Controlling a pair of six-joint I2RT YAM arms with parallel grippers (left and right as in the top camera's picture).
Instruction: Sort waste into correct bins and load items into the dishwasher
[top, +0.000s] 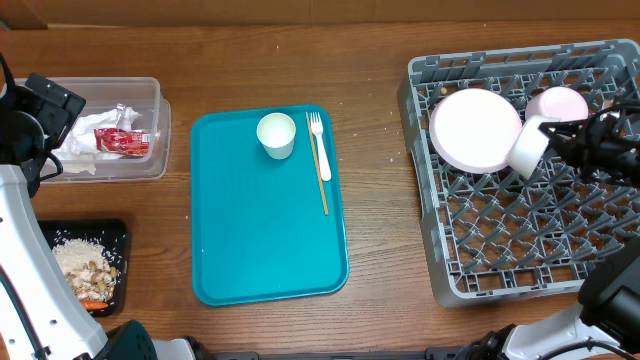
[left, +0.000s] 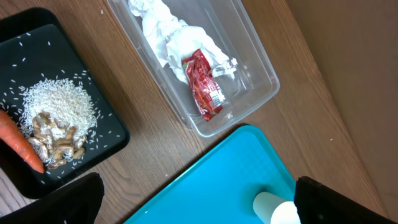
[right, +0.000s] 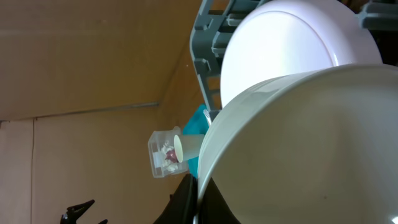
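Bowl (top: 527, 148) pinched in right gripper (top: 550, 134) over rack (top: 480, 250); left gripper (left: 199, 200) splayed.

Right gripper (top: 552, 129) holds white bowl (top: 527, 148) (over rack (top: 520, 240))

Brown wood-grain table (top: 375, 230); plain tan board wall (top: 300, 12) behind; even, soft light.

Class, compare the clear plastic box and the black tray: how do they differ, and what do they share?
The clear box is see-through and deep-walled; the black tray is opaque and shallow. The box holds crumpled napkins and a red wrapper; the tray holds rice and a carrot piece. Both are rectangular and sit left of the teal tray.
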